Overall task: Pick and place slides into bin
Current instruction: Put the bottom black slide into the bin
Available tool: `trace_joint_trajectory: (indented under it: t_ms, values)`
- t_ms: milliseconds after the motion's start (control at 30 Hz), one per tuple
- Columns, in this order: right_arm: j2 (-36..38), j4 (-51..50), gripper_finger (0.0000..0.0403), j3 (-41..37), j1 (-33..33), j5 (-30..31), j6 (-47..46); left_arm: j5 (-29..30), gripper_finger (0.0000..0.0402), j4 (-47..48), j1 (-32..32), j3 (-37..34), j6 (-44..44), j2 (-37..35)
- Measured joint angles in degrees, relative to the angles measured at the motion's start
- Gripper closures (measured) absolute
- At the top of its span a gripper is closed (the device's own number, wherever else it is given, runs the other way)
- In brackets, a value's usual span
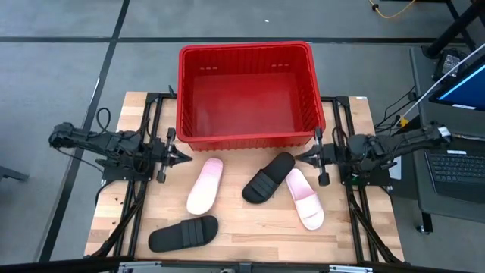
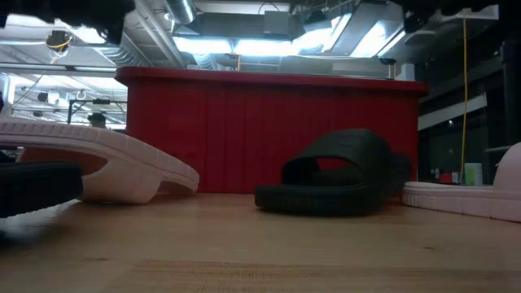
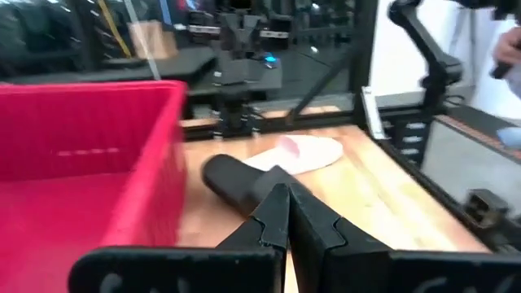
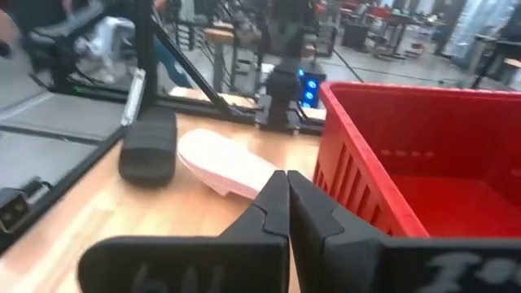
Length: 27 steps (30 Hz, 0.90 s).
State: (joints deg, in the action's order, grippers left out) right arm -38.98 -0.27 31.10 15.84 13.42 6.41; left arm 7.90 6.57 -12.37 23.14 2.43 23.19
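Start state: nothing in the red bin (image 1: pixel 244 95), all four slides on the surface (image 1: pixel 250 239).

My left claw (image 1: pixel 182 157) hangs by the bin's near left corner, fingers pressed together. My right claw (image 1: pixel 301 157) mirrors it at the near right corner, fingers likewise together.

Nearest my left claw: pale pink slide (image 1: pixel 205 184), just inboard, long axis running roughly from the bin toward the near edge. Black slide (image 1: pixel 183 233) lies farther, near the front edge, crosswise.

Nearest my right claw: black slide (image 1: pixel 268 177), diagonal, touching or overlapping the second pink slide (image 1: pixel 305 197).

The high view gives layout; the low view shows sandal profiles with the bin and room behind.
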Motion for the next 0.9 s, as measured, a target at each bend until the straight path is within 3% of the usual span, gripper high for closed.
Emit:
trace_joint_trajectory:
  t_ms: [133, 467, 700, 900]
  values:
    - [-3.2, 0.3, 0.0401, 0.0, 8.1, 9.5, -2.9, 9.5, 0.04, 3.8, -8.4, 2.7, -0.6, 4.9]
    - [-12.7, 15.4, 0.0401, 0.1, 23.1, 22.7, 0.0, 32.0, 0.04, 8.4, -33.7, 8.9, -10.7, 16.8]
    - [-19.7, 18.8, 0.0401, 2.6, 25.7, 23.2, -1.6, 48.4, 0.04, 9.1, -49.3, 13.3, -14.8, 24.6]
    - [-26.1, 12.7, 0.0401, 10.8, 25.7, 23.3, -2.0, 50.7, 0.04, 9.2, -53.4, 16.0, -22.2, 31.1]
